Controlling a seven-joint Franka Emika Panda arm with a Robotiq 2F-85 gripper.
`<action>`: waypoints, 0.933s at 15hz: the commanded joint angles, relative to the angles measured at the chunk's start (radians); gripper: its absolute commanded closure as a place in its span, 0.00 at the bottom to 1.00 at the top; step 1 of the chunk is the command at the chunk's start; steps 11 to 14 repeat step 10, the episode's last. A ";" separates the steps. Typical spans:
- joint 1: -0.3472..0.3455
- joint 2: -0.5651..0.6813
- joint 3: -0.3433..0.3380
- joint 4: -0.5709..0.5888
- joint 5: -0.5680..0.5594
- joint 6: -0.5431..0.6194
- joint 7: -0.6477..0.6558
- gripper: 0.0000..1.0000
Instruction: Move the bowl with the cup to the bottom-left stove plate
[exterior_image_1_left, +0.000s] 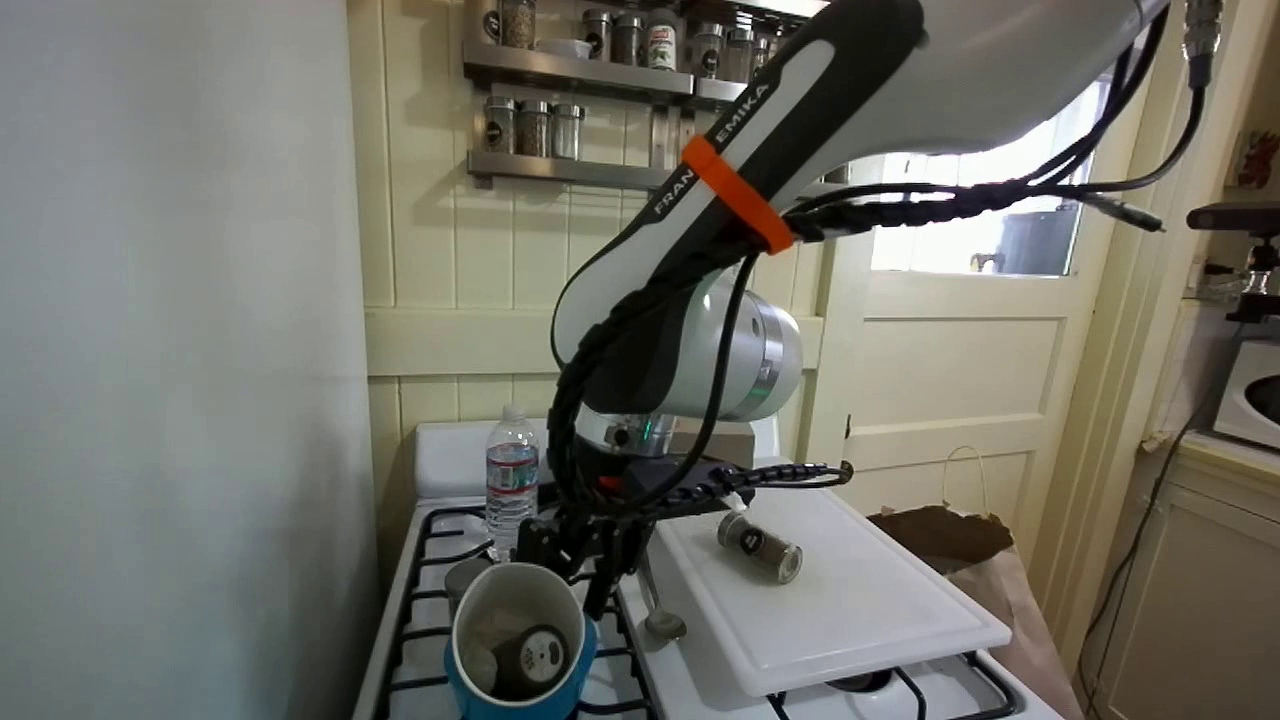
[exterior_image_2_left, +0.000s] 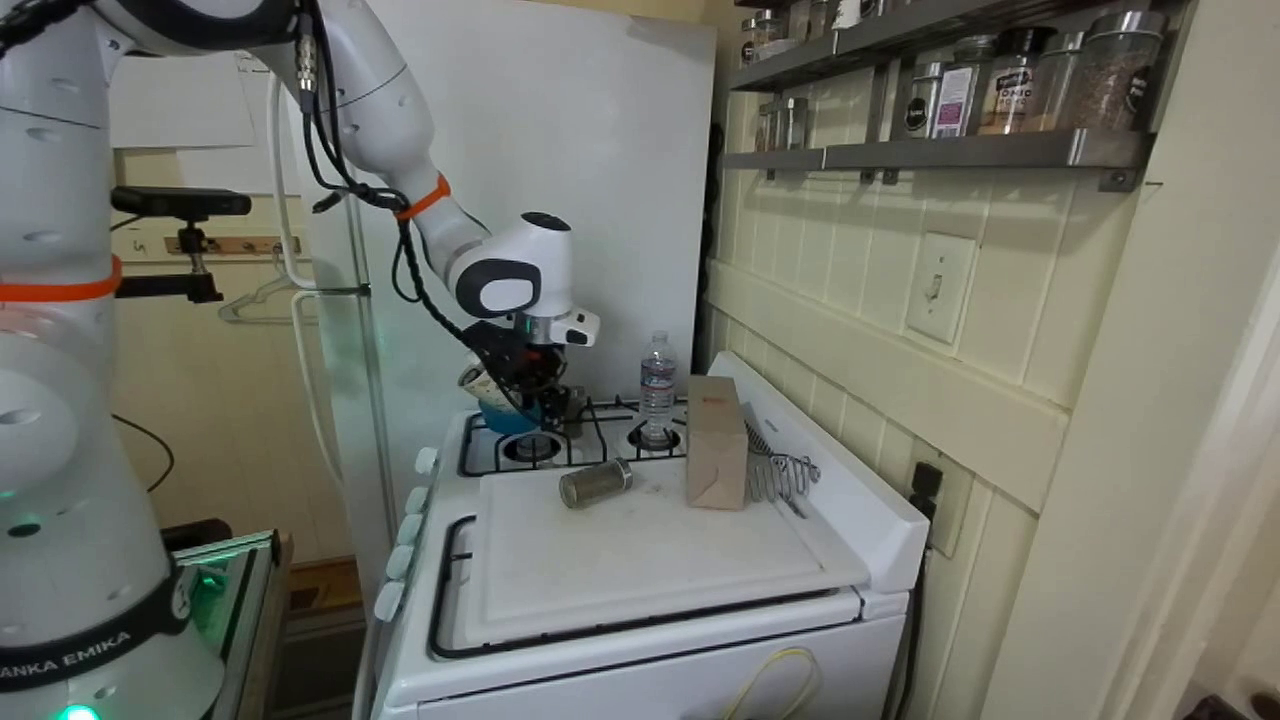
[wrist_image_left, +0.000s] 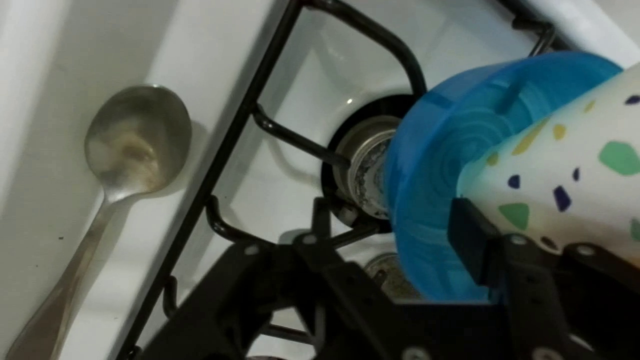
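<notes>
My fingers stand well apart, holding nothing — one tip is outside the blue bowl, the other within its rim, so a stretch of wall runs through the gap between them. The cup leans tilted in the bowl, right by the inner finger; whether the two touch I can't make out. Ahead of the gap, partly covered by the bowl, shows what I take for the bottom-left stove plate. The bowl sits off its centre, toward the inner finger's side, apparently on the grate.

I judge the step in hand to be either the grip or the release; this moment alone won't settle it. Since the bowl is off to one side, I lean toward the grip: bring the fingers together on the wall, lift slightly, and centre the bowl over the plate without tipping the cup out. If this placing suffices, I need only a straight rise — inner finger clear of the cup.

Past the outer finger, a spoon lies on the white surface. Farther from the fingers are a jar on its side, an upright water bottle and a cardboard box.
</notes>
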 joint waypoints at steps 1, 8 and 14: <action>-0.023 -0.071 0.009 -0.012 -0.009 -0.063 0.019 0.05; -0.063 -0.259 -0.066 -0.106 -0.088 -0.033 0.080 0.00; -0.054 -0.209 -0.069 -0.052 -0.058 -0.047 0.044 0.00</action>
